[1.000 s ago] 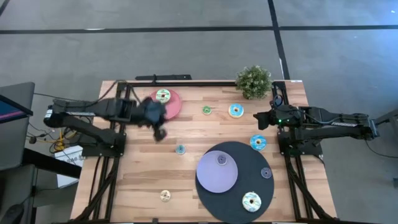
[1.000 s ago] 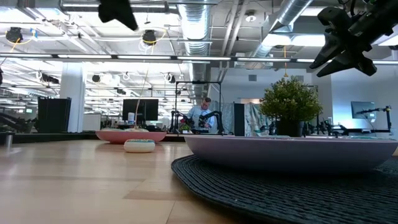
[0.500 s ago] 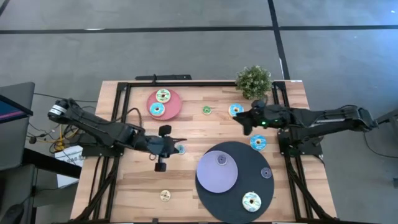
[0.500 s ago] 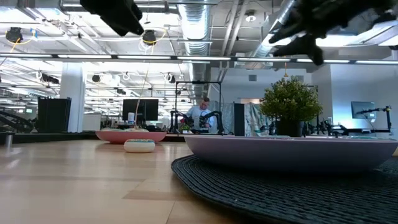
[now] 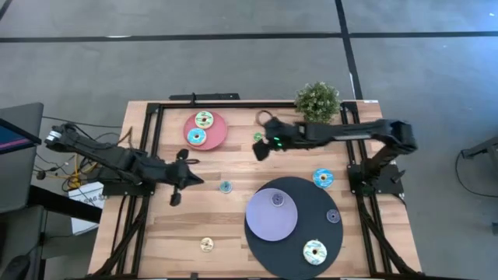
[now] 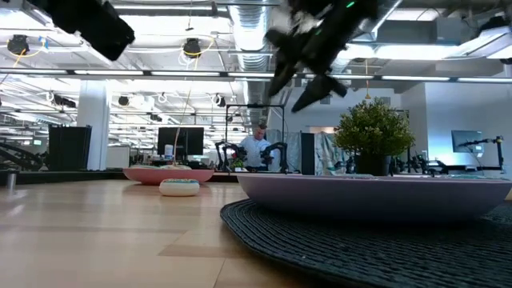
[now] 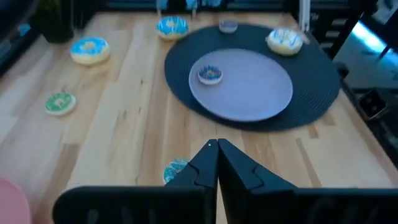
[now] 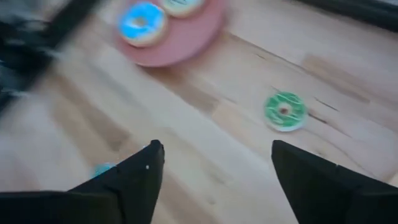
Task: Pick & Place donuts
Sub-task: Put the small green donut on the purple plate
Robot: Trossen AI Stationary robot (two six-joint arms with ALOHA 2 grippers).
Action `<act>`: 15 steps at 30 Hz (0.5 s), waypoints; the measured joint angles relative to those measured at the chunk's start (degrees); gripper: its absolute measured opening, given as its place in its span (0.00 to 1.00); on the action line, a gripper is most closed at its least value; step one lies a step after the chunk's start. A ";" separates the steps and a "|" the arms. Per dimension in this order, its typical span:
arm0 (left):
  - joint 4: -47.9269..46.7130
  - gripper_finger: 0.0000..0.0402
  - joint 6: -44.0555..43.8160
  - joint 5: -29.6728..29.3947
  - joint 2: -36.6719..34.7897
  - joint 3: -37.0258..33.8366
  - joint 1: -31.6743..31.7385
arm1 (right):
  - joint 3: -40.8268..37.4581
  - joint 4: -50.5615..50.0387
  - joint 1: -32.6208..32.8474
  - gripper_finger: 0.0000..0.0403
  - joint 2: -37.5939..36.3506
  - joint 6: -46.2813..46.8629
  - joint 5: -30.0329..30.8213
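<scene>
Left tool (image 5: 184,173) at mid-left of the high view, pinched together, empty, beside a tiny teal donut (image 5: 226,187). Right tool (image 5: 263,148) at upper centre, spread wide, hanging just by the green donut (image 5: 258,138). Best to centre over the ring, drop straight, pinch across it. Lying flat, hole up, so no long axis.
</scene>
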 joint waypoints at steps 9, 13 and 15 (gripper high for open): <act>-3.89 0.00 0.95 0.13 -10.40 -1.74 0.18 | 14.98 -11.78 -7.30 0.79 18.44 3.75 -4.56; -6.51 0.00 1.52 0.06 -12.54 -1.76 0.21 | 19.37 -13.20 -8.99 0.80 24.01 3.77 -6.22; -7.38 0.00 1.47 0.07 -12.98 -1.76 0.20 | 21.13 -14.35 -9.36 0.80 26.15 3.77 -5.65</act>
